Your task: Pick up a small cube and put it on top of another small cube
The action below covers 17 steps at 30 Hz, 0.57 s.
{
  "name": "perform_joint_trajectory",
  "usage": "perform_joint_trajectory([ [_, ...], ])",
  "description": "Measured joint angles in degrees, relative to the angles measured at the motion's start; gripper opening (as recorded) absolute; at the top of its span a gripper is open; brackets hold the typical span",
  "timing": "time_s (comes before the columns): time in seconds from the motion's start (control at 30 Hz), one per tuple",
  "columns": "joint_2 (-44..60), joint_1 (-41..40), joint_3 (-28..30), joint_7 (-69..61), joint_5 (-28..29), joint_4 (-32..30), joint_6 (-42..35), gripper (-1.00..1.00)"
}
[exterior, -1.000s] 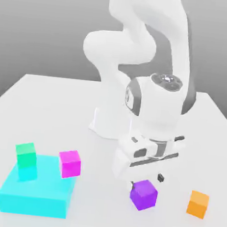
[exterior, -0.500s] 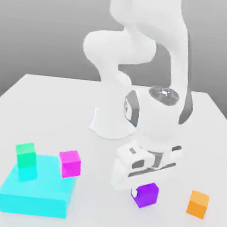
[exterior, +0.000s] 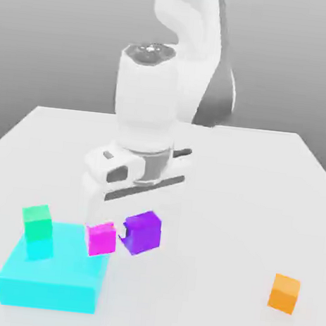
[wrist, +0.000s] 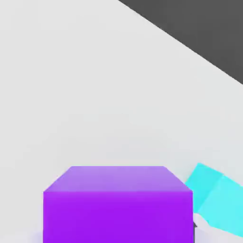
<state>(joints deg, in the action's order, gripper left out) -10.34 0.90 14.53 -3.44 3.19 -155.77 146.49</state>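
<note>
While it points downward, the hand [exterior: 132,228] grips the purple cube [exterior: 143,232] — lifted off the table [exterior: 247,196].

The purple cube [exterior: 143,232] looks smooth, matt, uniformly coloured, perhaps plastic. At its nine o'clock the magenta cube [exterior: 102,239] has the same flat finish. The tabletop [exterior: 248,189] is plain matt white; the arm [exterior: 147,100] is smooth white with a faint sheen.

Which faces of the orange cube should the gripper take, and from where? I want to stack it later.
Take the orange cube by two opposite side faces, coming straight down from above. It sits flat on the table, its sides are flat and parallel, and nothing stands near it, so either pair of faces should do.
</note>
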Motion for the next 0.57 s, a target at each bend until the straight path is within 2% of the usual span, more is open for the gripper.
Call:
perform_joint_trajectory([
  [0.2, -5.0, -8.6, 10.6, -18.8, 6.4, 1.8, -6.8, -1.00],
  [0.47, 4.6, -8.0, 13.8, -26.3, 1.4, 0.1, 3.6, -1.00],
  [0.5, 5.4, -8.0, 13.9, -26.4, 1.3, -0.1, 4.6, 1.00],
  [0.57, 5.4, -8.0, 13.9, -26.4, 1.3, -0.1, 4.6, 1.00],
])
